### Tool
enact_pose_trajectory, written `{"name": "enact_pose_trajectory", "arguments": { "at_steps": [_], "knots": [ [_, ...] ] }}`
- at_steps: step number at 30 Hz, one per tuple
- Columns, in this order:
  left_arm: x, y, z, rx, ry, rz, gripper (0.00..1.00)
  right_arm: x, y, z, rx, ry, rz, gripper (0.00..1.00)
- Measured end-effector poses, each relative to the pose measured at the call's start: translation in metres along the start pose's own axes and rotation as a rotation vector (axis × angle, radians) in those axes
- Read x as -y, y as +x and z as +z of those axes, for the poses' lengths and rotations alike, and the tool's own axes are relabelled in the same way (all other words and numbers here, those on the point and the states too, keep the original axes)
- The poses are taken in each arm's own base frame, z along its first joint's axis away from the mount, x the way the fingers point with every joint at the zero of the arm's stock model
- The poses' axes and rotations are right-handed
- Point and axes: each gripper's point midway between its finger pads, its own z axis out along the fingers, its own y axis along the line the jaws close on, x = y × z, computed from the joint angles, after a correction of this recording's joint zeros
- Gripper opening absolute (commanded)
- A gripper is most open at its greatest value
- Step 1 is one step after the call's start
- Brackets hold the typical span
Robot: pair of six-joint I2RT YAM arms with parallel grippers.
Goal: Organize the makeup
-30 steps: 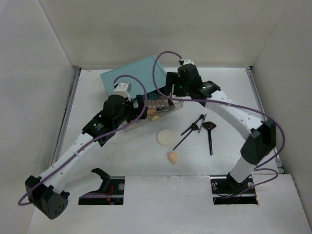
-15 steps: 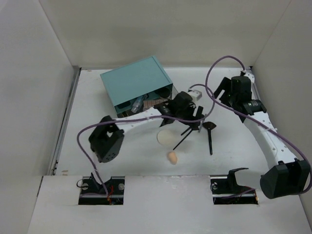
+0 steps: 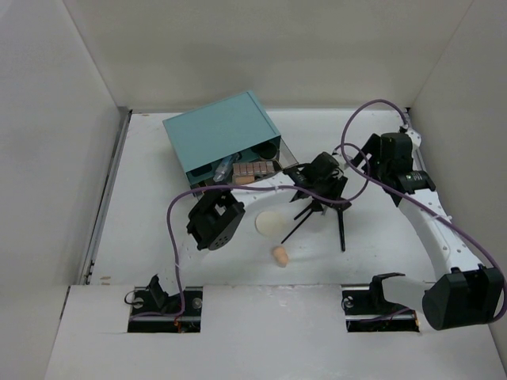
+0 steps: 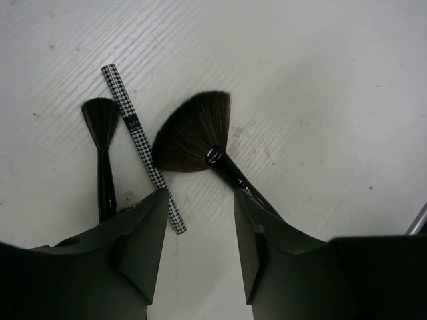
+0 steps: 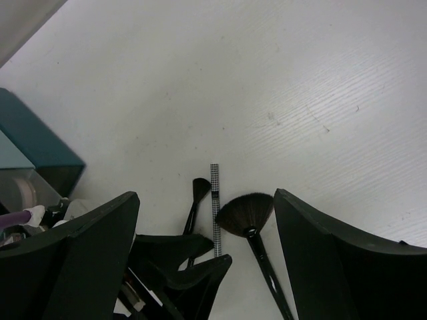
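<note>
black bristles spread wide: the black fan brush (image 4: 193, 133) lies flat on the white table (image 3: 158, 206), its handle passing beneath one finger of the left gripper (image 4: 200, 197). just beside it lies a thin houndstooth-patterned pencil (image 4: 142, 148), and past that a small black round-tipped brush (image 4: 100, 120). the left gripper's fingers stand partly apart, low over this cluster, with the pencil's end in the gap; nothing is pinched. the right gripper (image 5: 205, 195) hangs higher and off to the side, jaws wide apart and empty.

nearer the arm bases, the cream round puff (image 3: 271, 224) and the peach egg-shaped sponge (image 3: 280, 254) sit loose on the table, apart from each other. behind them the teal box (image 3: 222, 134) stands with a drawer open, holding a palette of brown squares (image 3: 252, 169) and what seems to be a clear bottle (image 3: 224, 167), though the overhead view is too small to be sure.

the job looks partly done: some pieces are stowed, while the brushes, pencil, puff and sponge are left to put away.
</note>
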Motion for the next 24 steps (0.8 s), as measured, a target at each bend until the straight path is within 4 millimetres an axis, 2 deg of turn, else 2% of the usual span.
{"name": "enact_pose_trajectory", "arguments": {
  "at_steps": [3, 8, 13, 19, 24],
  "knots": [
    [-0.007, 0.001, 0.002, -0.009, -0.028, 0.019, 0.36, 0.000, 0.000, 0.000, 0.000, 0.001, 0.004, 0.88],
    [-0.018, 0.006, 0.002, -0.029, -0.077, 0.049, 0.35, 0.000, 0.001, 0.001, -0.004, 0.000, 0.005, 0.88],
    [-0.021, 0.012, 0.011, -0.044, -0.094, 0.066, 0.35, 0.000, 0.001, 0.001, -0.004, 0.001, 0.004, 0.88],
    [-0.029, 0.031, 0.026, -0.084, -0.113, 0.071, 0.32, 0.001, 0.001, 0.001, -0.005, 0.002, 0.004, 0.88],
    [-0.030, 0.032, 0.026, -0.087, -0.122, 0.071, 0.29, 0.001, 0.002, 0.002, -0.008, 0.004, 0.004, 0.88]
  ]
}}
